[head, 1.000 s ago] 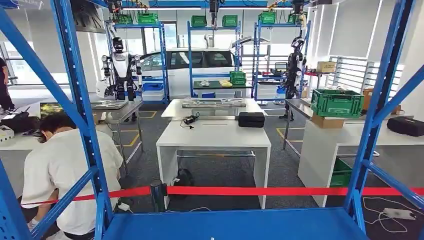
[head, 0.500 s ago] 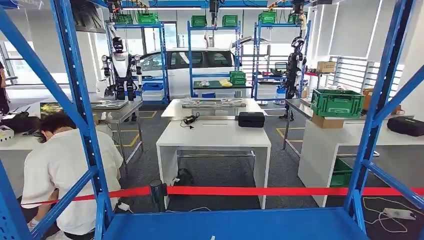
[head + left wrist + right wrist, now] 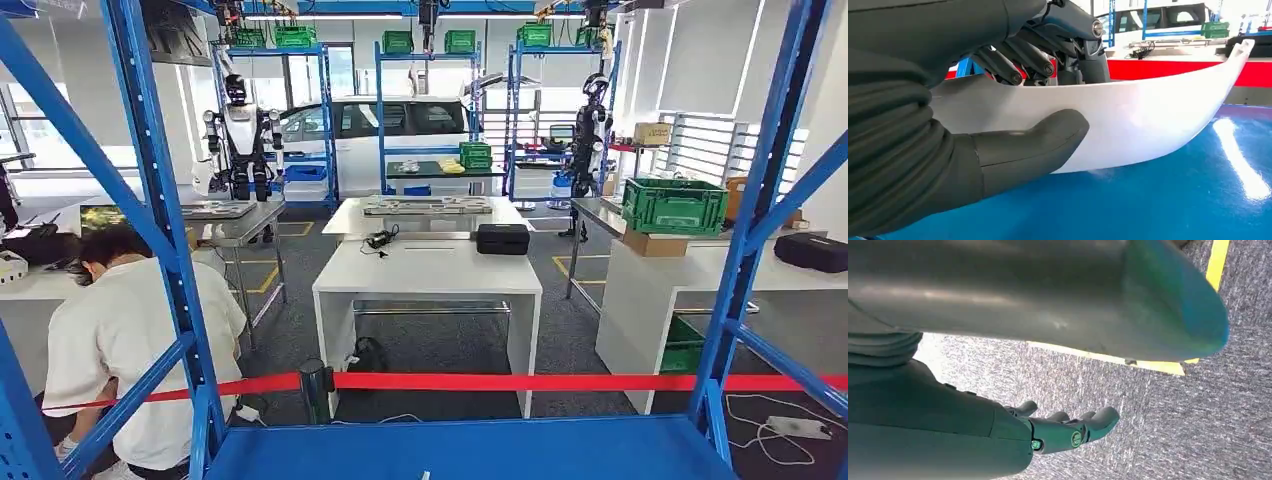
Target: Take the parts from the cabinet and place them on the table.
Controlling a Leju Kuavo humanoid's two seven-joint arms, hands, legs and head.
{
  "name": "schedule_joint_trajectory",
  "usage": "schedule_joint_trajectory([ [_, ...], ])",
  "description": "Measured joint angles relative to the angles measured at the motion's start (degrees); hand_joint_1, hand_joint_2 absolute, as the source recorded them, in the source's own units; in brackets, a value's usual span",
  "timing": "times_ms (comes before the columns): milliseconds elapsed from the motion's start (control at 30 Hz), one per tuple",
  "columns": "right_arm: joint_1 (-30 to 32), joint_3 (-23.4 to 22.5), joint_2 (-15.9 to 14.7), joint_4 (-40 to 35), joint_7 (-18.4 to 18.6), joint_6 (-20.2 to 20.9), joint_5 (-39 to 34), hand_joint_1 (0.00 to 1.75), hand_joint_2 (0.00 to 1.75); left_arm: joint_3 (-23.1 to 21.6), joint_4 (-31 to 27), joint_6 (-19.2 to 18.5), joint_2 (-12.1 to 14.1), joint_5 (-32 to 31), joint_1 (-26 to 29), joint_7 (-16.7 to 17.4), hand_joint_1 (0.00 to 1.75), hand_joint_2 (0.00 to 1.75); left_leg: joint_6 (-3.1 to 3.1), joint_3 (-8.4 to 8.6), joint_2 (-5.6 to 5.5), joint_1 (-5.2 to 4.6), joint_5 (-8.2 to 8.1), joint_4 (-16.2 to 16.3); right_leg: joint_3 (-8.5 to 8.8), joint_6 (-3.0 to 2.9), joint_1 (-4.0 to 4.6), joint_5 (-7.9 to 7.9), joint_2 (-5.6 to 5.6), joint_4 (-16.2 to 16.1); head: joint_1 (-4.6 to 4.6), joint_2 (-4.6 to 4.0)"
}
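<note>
Our left hand (image 3: 998,115) grips a white part (image 3: 1148,125) — a long, curved shell that tapers to an upturned tip. The thick grey thumb (image 3: 1033,147) presses flat on the near face of the part, while the darker fingers (image 3: 1018,60) reach over its upper edge and close on the far side, so the part sits clamped between thumb and fingers. The held end lies inside the hand; the rest runs out well past the fingers, out over the glossy blue shelf (image 3: 1158,200) of the cabinet. We cannot tell whether its lower edge touches the shelf or hangs just above it.

Our right hand (image 3: 1068,430) hangs over grey carpet (image 3: 1158,405) with a yellow floor line (image 3: 1158,366) crossing it. Its fingers are loosely curled and apart, holding nothing.

From the head view, we look through the blue cabinet frame (image 3: 160,200), with its blue shelf at the lower edge of the picture. Beyond a red barrier tape (image 3: 560,382) stands a white counter (image 3: 428,270) carrying a black case (image 3: 502,239). A person (image 3: 120,330) in a white shirt bends down just left of the frame — close beside its upright. Farther back stand a white car (image 3: 400,125) and green crates (image 3: 674,205).
</note>
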Motion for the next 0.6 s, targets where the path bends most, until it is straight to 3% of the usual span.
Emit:
schedule_joint_trajectory([
  [267,0.01,0.0,0.0,0.0,-0.09,0.0,-0.04,0.0,0.0,0.02,-0.24,0.0,-0.13,-0.64,-0.31,-0.53,1.75,1.75,-0.03,0.43,0.0,-0.01,0.05,0.02,-0.05,-0.01,0.02,0.04,0.03,0.0,-0.02,0.0],
  [333,-0.03,-0.09,0.0,0.0,-0.33,-0.02,-0.11,0.0,0.0,0.28,-2.88,-2.71,-0.33,-2.38,-3.15,-2.46,1.75,1.75,-0.03,0.03,-0.13,0.0,0.22,0.16,-0.34,0.06,0.09,0.17,-0.05,0.02,0.0,0.0],
  [433,-0.74,-0.26,0.0,0.0,-0.35,0.39,-0.11,0.0,0.0,1.03,-6.96,-10.49,-0.85,-1.01,-12.22,-2.62,1.75,1.75,-0.02,-0.62,-0.23,0.05,0.32,0.19,-0.42,0.06,0.01,0.35,-0.14,0.01,0.04,0.0],
  [600,-0.86,-0.33,0.0,0.0,-0.44,0.55,-0.09,0.0,0.0,1.09,-10.89,-11.76,-0.85,1.33,-15.86,-3.15,1.75,1.75,0.01,-0.29,-0.02,0.01,0.16,0.16,-0.24,0.11,0.0,0.28,0.01,0.0,0.04,0.0],
])
